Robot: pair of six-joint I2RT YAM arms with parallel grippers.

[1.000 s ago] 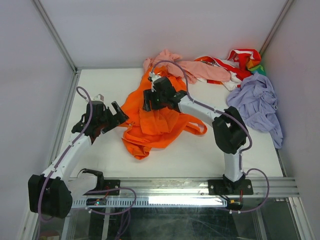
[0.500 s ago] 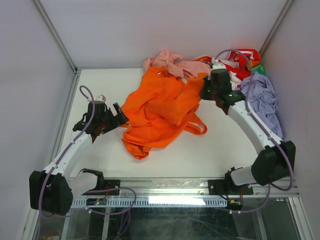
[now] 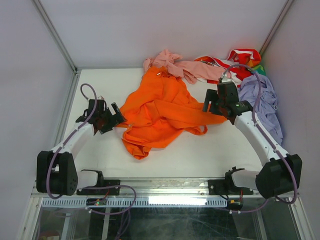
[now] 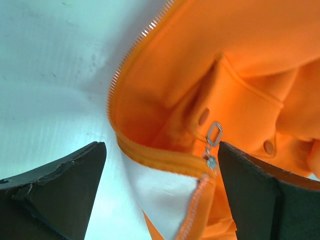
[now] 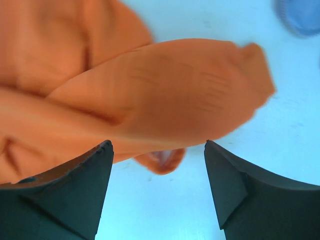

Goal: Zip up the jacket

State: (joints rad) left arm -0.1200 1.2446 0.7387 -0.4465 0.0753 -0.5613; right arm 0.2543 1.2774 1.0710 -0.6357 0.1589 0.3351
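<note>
The orange jacket lies crumpled in the middle of the table, with one part stretched out to the right. My left gripper is open at its left edge. In the left wrist view the open jaws frame the jacket's zipper edge, pale lining, and the metal slider with its pull near the right finger. My right gripper is open at the jacket's right end. In the right wrist view it is empty, with the orange fabric end just ahead of the fingertips.
A pale pink garment lies behind the jacket. A red and white garment sits in the back right corner and a lilac garment along the right wall. Walls close the left, back and right. A metal rail runs along the front.
My right arm swung from over the jacket's upper left to its right side, dragging a part of the jacket out to the right. My left gripper lowered slightly.
</note>
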